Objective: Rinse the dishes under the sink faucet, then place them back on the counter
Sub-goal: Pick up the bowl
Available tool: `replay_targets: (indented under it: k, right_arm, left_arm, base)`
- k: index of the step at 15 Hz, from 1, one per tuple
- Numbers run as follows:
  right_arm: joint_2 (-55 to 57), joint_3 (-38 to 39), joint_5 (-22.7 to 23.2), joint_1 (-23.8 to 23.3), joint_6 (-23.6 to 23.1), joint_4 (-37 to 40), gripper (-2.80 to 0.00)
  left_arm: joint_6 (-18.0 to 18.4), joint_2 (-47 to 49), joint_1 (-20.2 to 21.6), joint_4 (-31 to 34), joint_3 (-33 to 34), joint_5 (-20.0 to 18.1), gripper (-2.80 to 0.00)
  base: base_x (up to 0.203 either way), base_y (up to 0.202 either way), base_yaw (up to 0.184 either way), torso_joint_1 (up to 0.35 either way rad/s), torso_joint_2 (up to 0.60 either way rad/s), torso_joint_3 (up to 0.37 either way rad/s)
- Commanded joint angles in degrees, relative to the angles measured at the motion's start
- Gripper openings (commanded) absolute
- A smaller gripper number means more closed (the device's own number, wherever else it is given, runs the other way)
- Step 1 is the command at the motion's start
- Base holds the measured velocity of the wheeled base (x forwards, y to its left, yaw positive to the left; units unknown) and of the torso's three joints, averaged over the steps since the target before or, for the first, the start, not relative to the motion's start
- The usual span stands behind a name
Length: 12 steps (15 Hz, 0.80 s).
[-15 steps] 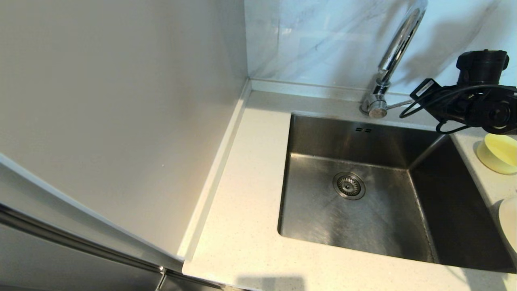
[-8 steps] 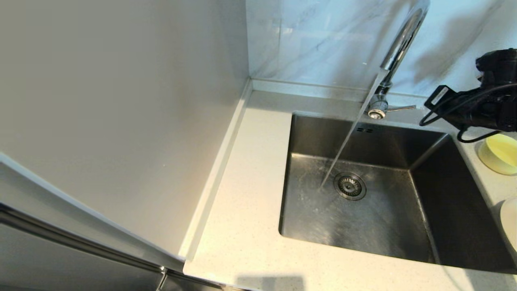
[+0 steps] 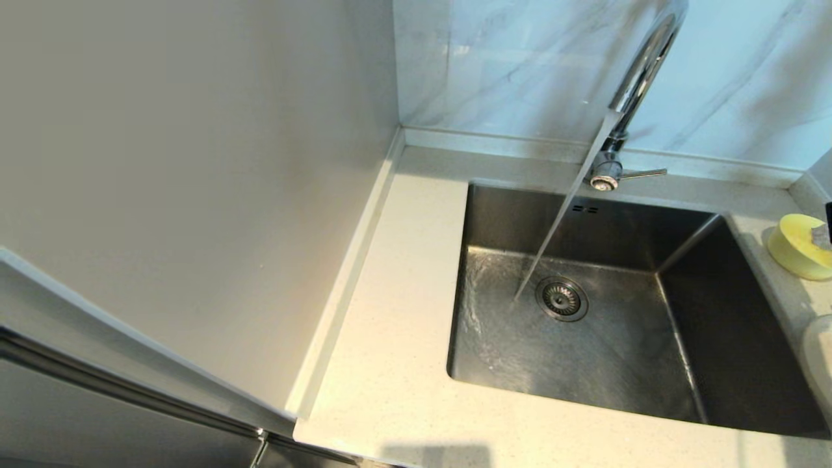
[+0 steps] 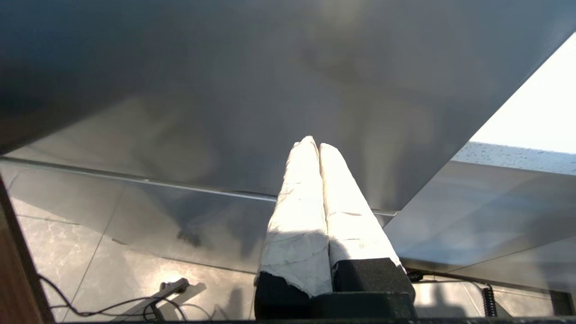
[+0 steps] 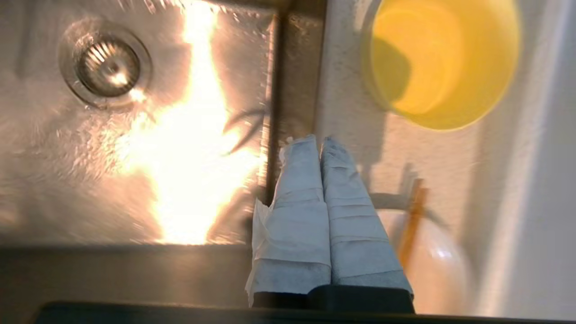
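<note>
The chrome sink faucet [image 3: 640,71] runs, and a slanted stream of water [image 3: 559,221] lands beside the drain [image 3: 561,299] of the steel sink [image 3: 734,338]. Its side lever [image 3: 643,173] points right. On the counter right of the sink sit the pale yellow bowl [image 3: 794,247] and, nearer, the white plate [image 3: 820,364], cut off by the picture's edge. My right gripper [image 5: 318,143] is shut and empty, above the counter strip between the sink's edge and the bowl [image 5: 443,58]; the plate [image 5: 427,261] lies below it. My left gripper [image 4: 313,143] is shut and empty, parked low before a grey cabinet panel.
The speckled counter [image 3: 396,312] runs along the sink's left and front. A grey wall panel [image 3: 195,162] stands at the left and a marble-veined wall [image 3: 520,65] rises behind the faucet. Water spreads over the sink floor.
Water has started to run from the faucet. My right arm has drawn back from the lever to the right, almost out of the head view, over the bowl.
</note>
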Motion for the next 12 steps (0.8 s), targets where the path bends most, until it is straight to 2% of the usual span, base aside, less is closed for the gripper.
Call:
replay_targets:
  k: [1,6,8,10,12]
  right_arm:
    - [-1.0,-0.1,0.1,-1.5,-3.3,0.3,-2.80]
    - [3.3,-1.1,-2.3,-1.3,-3.2,-2.8,-2.80]
    - [6.5,-2.5,-7.1,-1.2,-2.0,-4.8,-2.80]
    - [7.2,-5.5,-9.0,-0.1,3.5,0.1,-2.80]
    - [7.6,-11.7,-7.0,1.2,8.0,11.0,-2.80]
  left_arm:
    - [0.0,0.0,0.0,0.0,0.0,0.0,-2.80]
    - [0.0,0.0,0.0,0.0,0.0,0.0,-2.80]
    - [0.0,0.0,0.0,0.0,0.0,0.0,-2.80]
    - [0.0,0.0,0.0,0.0,0.0,0.0,-2.80]
    - [0.0,0.0,0.0,0.0,0.0,0.0,-2.80]
  base:
    - [0.000,0.000,0.000,0.000,0.00,0.000]
    - [0.000,0.000,0.000,0.000,0.00,0.000]
    - [0.000,0.000,0.000,0.000,0.00,0.000]
    - [0.000,0.000,0.000,0.000,0.00,0.000]
    - [0.000,0.000,0.000,0.000,0.00,0.000]
